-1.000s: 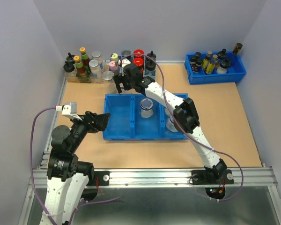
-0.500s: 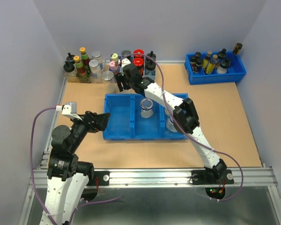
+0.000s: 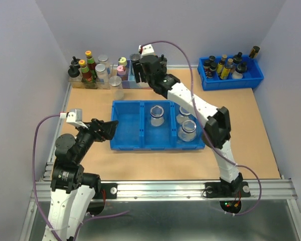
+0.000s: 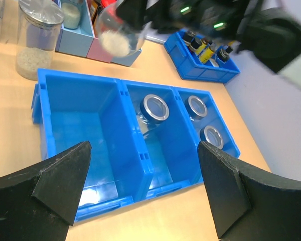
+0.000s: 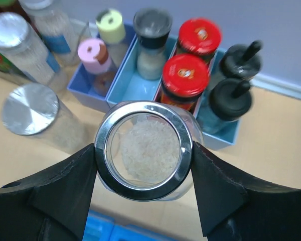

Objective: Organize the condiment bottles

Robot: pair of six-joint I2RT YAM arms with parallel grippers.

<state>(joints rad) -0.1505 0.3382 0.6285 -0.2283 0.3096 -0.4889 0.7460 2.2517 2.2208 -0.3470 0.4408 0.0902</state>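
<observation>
The right gripper (image 5: pixel 143 168) pinches one of the condiment bottles, a short clear glass jar (image 5: pixel 144 149) with a silvery rim and no lid. One dark finger presses each side of its rim. Whitish grains lie in its bottom. The arm reaches to the back of the tabletop (image 3: pixel 251 135), so this jar sits just in front of a pale blue tray (image 5: pixel 133 83). That tray holds two red-capped bottles (image 5: pixel 184 75), a black-capped shaker (image 5: pixel 152 22), a pink-capped bottle (image 5: pixel 90 51) and a yellow-green-capped one (image 5: pixel 110 22). Two black spouted bottles (image 5: pixel 230 93) stand at its right end.

A second jar, with a flat silver lid (image 5: pixel 30 108), stands upright on the tabletop to the left of the held one, apart from it and close to the tray. It also holds pale grains.

A blue three-compartment bin (image 3: pixel 128 125) lies in the middle of the tabletop. Its left compartment holds no jar, the middle one holds one open jar (image 3: pixel 156 114), and the right one holds two (image 3: pixel 189 129), one behind the other.

The left gripper (image 4: pixel 143 150) hangs just off the bin's near-left corner. Its fingers (image 4: pixel 65 175) are spread wide and grasp nothing.

A smaller blue bin (image 3: pixel 231 80) of small dark bottles sits at the far right corner.
</observation>
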